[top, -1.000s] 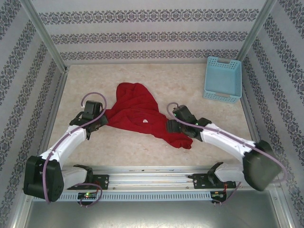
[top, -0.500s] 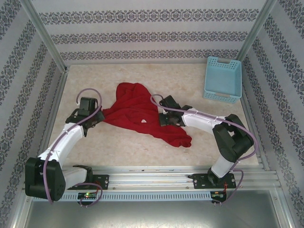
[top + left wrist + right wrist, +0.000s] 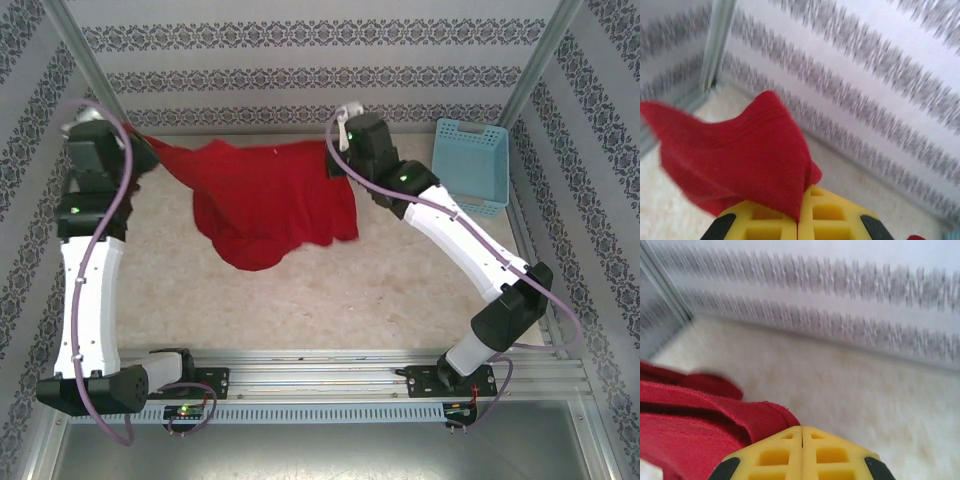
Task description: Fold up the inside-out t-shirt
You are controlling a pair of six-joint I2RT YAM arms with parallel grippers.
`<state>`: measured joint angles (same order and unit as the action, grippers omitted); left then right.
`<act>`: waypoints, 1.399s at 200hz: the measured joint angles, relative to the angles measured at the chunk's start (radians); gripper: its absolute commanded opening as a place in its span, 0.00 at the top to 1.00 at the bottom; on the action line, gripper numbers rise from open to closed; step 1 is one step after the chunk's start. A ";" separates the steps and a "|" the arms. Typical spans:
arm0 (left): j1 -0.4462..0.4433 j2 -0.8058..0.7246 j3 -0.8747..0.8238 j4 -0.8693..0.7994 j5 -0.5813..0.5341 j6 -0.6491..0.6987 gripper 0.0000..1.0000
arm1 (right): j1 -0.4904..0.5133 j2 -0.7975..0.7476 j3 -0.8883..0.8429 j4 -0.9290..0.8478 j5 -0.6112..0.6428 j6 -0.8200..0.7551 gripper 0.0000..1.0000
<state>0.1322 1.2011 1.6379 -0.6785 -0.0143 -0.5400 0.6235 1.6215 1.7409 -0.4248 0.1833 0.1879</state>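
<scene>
The inside-out t-shirt point(image 3: 265, 195) is plain red cloth, stretched wide in the air, with its lower edge sagging toward the table. My left gripper point(image 3: 137, 148) holds its left top corner up. In the left wrist view the yellow fingers point(image 3: 765, 222) are shut on a fold of the t-shirt point(image 3: 740, 160). My right gripper point(image 3: 338, 165) holds the right top corner. Its yellow fingers point(image 3: 770, 455) are shut, and the shirt's stitched hem point(image 3: 690, 435) runs in under them from the left.
A light blue plastic basket point(image 3: 470, 165) stands at the back right, close behind the right arm. Patterned walls close in the beige table point(image 3: 400, 290) on three sides, with metal posts point(image 3: 90, 70) at the back corners. Both grippers are high over the table.
The right gripper shut on the shirt. Both arms then rose and swung back and apart, lifting the crumpled shirt off the table and spreading it between them.
</scene>
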 measured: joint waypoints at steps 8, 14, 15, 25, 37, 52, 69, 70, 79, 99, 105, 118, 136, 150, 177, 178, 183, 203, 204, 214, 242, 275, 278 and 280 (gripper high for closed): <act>0.008 0.015 0.093 -0.027 -0.014 0.015 1.00 | 0.001 0.030 0.088 0.018 -0.010 -0.013 1.00; 0.011 0.028 0.166 -0.046 -0.023 0.027 1.00 | 0.001 0.058 0.156 0.031 -0.018 -0.021 1.00; 0.012 0.031 0.184 -0.050 -0.025 0.031 1.00 | 0.001 0.066 0.173 0.037 -0.022 -0.022 1.00; 0.013 0.050 0.299 -0.077 -0.039 0.055 1.00 | 0.001 0.117 0.274 0.058 -0.035 -0.035 1.00; 0.013 0.060 0.404 -0.097 -0.047 0.083 1.00 | 0.001 0.180 0.385 0.085 -0.051 -0.039 1.00; 0.013 0.046 0.477 -0.101 -0.044 0.118 1.00 | 0.000 0.249 0.480 0.114 -0.076 -0.041 1.00; 0.014 0.001 0.461 -0.101 -0.016 0.142 1.00 | 0.000 0.320 0.546 0.137 -0.104 -0.042 1.00; 0.014 -0.002 0.457 -0.100 -0.013 0.142 1.00 | 0.000 0.323 0.548 0.138 -0.105 -0.042 1.00; 0.014 -0.037 0.394 -0.089 0.021 0.145 1.00 | 0.000 0.357 0.560 0.143 -0.118 -0.040 1.00; 0.013 -0.132 0.198 -0.061 0.132 0.140 1.00 | -0.003 0.420 0.543 0.145 -0.139 -0.036 1.00; 0.006 -0.153 0.134 -0.048 0.163 0.135 1.00 | -0.006 0.433 0.523 0.145 -0.144 -0.034 1.00; -0.038 -0.193 -0.031 -0.003 0.205 0.121 1.00 | -0.015 0.449 0.450 0.147 -0.152 -0.026 1.00; -0.185 -0.223 -0.245 0.044 0.206 0.113 1.00 | -0.044 0.463 0.343 0.148 -0.183 0.005 1.00; -0.327 -0.211 -0.381 0.077 0.181 0.113 1.00 | -0.076 0.478 0.286 0.147 -0.217 0.035 1.00; -0.556 -0.205 -0.574 0.158 0.117 0.092 1.00 | -0.140 0.487 0.211 0.140 -0.253 0.082 1.00; -0.562 -0.205 -0.579 0.159 0.116 0.091 1.00 | -0.143 0.487 0.208 0.139 -0.254 0.085 1.00; -0.602 -0.205 -0.606 0.181 0.099 0.086 1.00 | -0.154 0.487 0.202 0.138 -0.261 0.095 1.00; -0.734 -0.204 -0.688 0.266 0.034 0.057 1.00 | -0.196 0.487 0.197 0.137 -0.291 0.130 0.97; -0.739 -0.204 -0.691 0.270 0.032 0.056 1.00 | -0.197 0.487 0.197 0.137 -0.292 0.132 0.96; -0.794 -0.198 -0.723 0.318 0.005 0.037 1.00 | -0.216 0.487 0.197 0.137 -0.312 0.150 0.93; -0.908 -0.118 -0.780 0.453 -0.047 -0.020 0.89 | -0.256 0.489 0.197 0.128 -0.354 0.203 0.71; -0.969 0.052 -0.781 0.553 -0.025 -0.078 0.61 | -0.300 0.476 0.156 0.115 -0.366 0.259 0.53; -0.970 0.059 -0.781 0.554 -0.024 -0.082 0.59 | -0.303 0.472 0.144 0.113 -0.364 0.264 0.52; -0.970 0.064 -0.781 0.553 -0.025 -0.081 0.57 | -0.304 0.468 0.136 0.114 -0.364 0.266 0.51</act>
<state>-0.8379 1.2648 0.8566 -0.1253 -0.0391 -0.6209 0.3195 2.0895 1.8771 -0.3111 -0.1806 0.4541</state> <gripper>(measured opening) 0.354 0.456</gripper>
